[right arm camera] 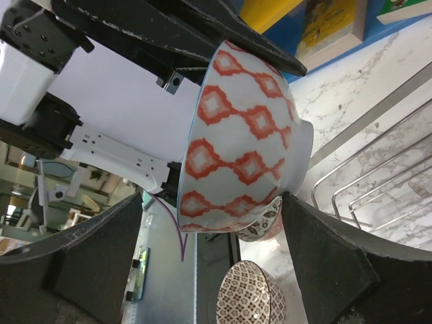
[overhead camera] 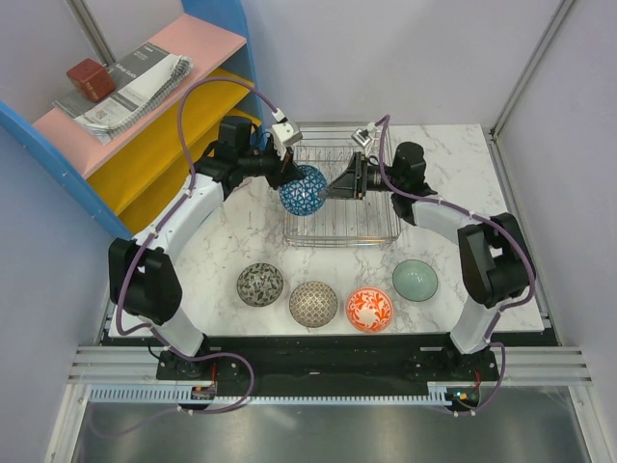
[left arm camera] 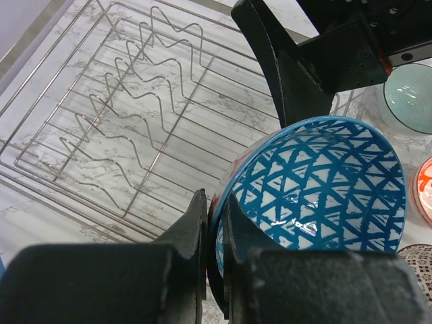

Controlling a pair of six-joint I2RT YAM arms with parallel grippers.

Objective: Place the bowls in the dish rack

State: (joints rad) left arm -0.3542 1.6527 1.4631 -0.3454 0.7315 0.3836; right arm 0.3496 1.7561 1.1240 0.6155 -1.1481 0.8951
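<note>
While I watch from overhead, my left gripper is clenched on the rim of the blue patterned bowl, one finger inside and one outside. The bowl is tipped on its edge over the left end of the dish rack, a silver wire basket at the far middle of the marble table. I cannot tell whether the bowl touches the wires. My right gripper faces it from the right with its jaws spread wide, a finger on each side of the bowl's white and orange-red outer wall, not clamped. Four bowls sit in a row on the table near me: dark grey bowl, beige-grey bowl, red-orange bowl and pale green bowl.
</note>
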